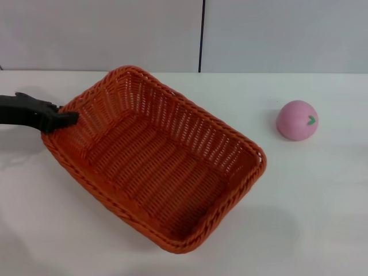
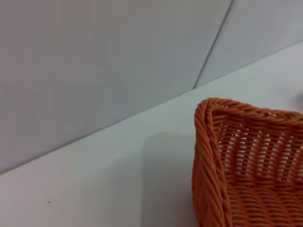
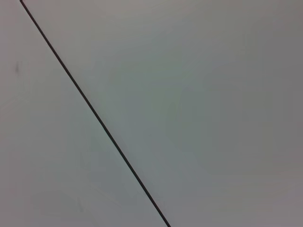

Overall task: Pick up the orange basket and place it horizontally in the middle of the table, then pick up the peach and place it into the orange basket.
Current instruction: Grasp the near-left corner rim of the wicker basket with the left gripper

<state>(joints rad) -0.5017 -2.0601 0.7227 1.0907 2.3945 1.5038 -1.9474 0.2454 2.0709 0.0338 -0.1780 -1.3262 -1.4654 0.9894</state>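
Note:
The orange basket (image 1: 161,161) lies diagonally across the middle of the white table (image 1: 322,201), its long axis running from far left to near right. My left gripper (image 1: 68,119) reaches in from the left and is shut on the braided rim at the basket's left corner. One corner of the basket (image 2: 246,165) shows in the left wrist view, with a shadow on the table (image 2: 118,179) beside it. The pink peach (image 1: 296,120), with its green leaf mark, rests on the table to the right of the basket and apart from it. My right gripper is out of view.
A grey wall (image 1: 115,34) with a dark vertical seam (image 1: 202,34) stands behind the table's far edge. The right wrist view holds only that wall and its seam (image 3: 94,113).

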